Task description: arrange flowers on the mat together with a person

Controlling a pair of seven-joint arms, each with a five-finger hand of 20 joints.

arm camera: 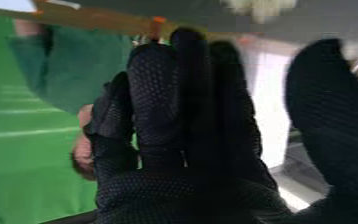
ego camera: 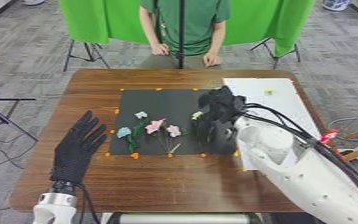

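On the brown wooden tabletop [ego camera: 158,182], a dark gray mat [ego camera: 162,101] carries 5 artificial flowers. A pale blue-white blossom [ego camera: 141,115] lies nearer the mat's far edge, and 1 light blue blossom [ego camera: 124,132] lies near the left edge, beside leafy green stems [ego camera: 133,140]. Of 2 pink blossoms, 1 upper pink blossom [ego camera: 155,125] and 1 lower pink blossom [ego camera: 174,131] lie around the middle, their thin stems running toward the near edge. A pale yellow blossom [ego camera: 197,115] lies just beside the right hand [ego camera: 216,106], which is over the mat's right part. The right hand's fingers are partly open, thumb spread apart, gripping nothing. The left hand [ego camera: 76,150] is to the left of the mat, its fingers open and extended, holding nothing. Small pieces of orange tape [ego camera: 135,155] dot the mat's border. A white sheet [ego camera: 282,102] lies to the mat's right; a green cloth [ego camera: 100,20] hangs behind.
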